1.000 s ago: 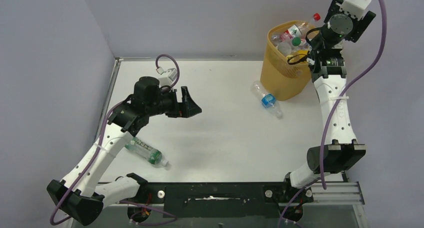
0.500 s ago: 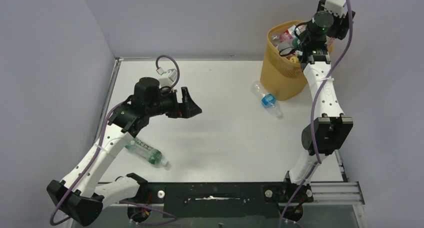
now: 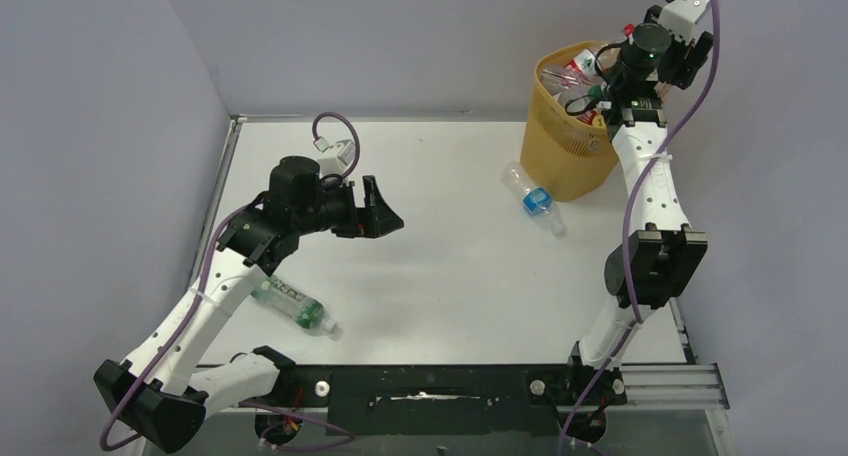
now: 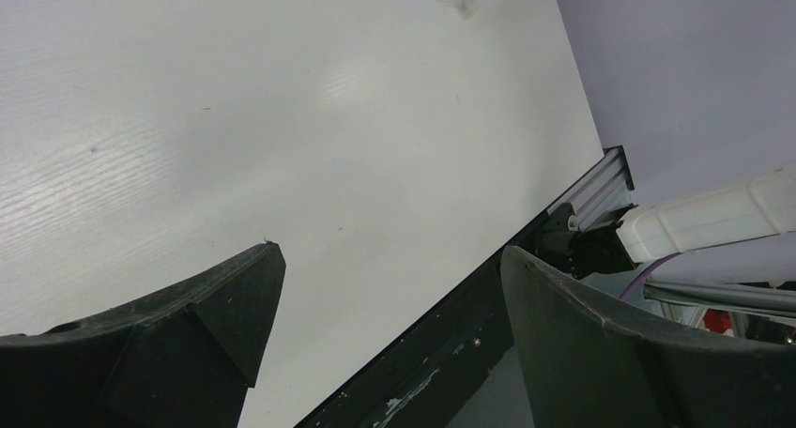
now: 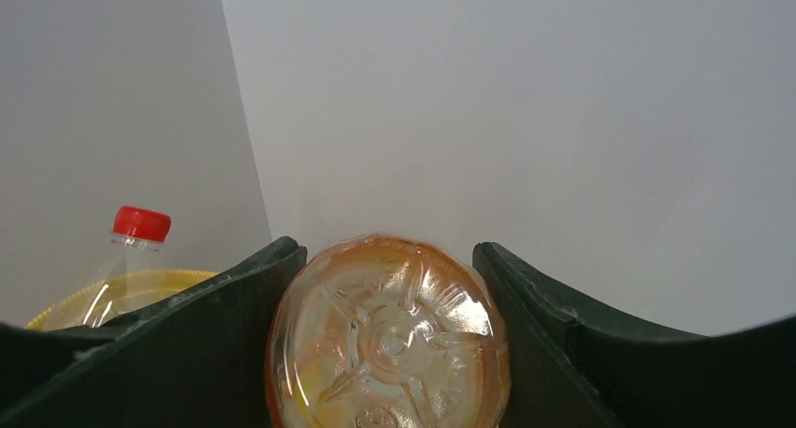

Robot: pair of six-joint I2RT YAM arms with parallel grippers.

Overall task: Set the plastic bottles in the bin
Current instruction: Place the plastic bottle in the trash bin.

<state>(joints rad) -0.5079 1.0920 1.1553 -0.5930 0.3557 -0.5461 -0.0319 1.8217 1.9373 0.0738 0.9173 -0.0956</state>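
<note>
Right pincer (image 5: 387,250): fingers are opening on both sides of an orange-tinted bottle (image 5: 390,339) and touching it. This is a release of the bottle, with its moulded base facing the wrist camera.

- The bin (image 3: 560,146) is sitting directly beneath this pincer, at the far right of the table (image 3: 440,276). In the wrist view its yellow rim is showing low to the pincer's left.
- A red-capped bottle (image 5: 131,259) is standing up out of the bin, just left of the pincer's left finger. I cannot tell whether they are touching.
- More bottles are lying heaped inside the bin under the pincer (too jumbled to count from above).
- Only pale wall (image 5: 516,99) is showing beyond the fingertips.

Left pincer (image 3: 385,211): fingers are standing wide apart and gripping nothing. It is hanging above the table and pointing toward the right side.

- A blue-labelled bottle (image 3: 535,201) is lying on the table well ahead of this pincer's tips, just beside the bin's base.
- A green-labelled bottle (image 3: 295,306) is lying on its side behind and below the pincer. It is near the left forearm, toward the near edge.
</note>
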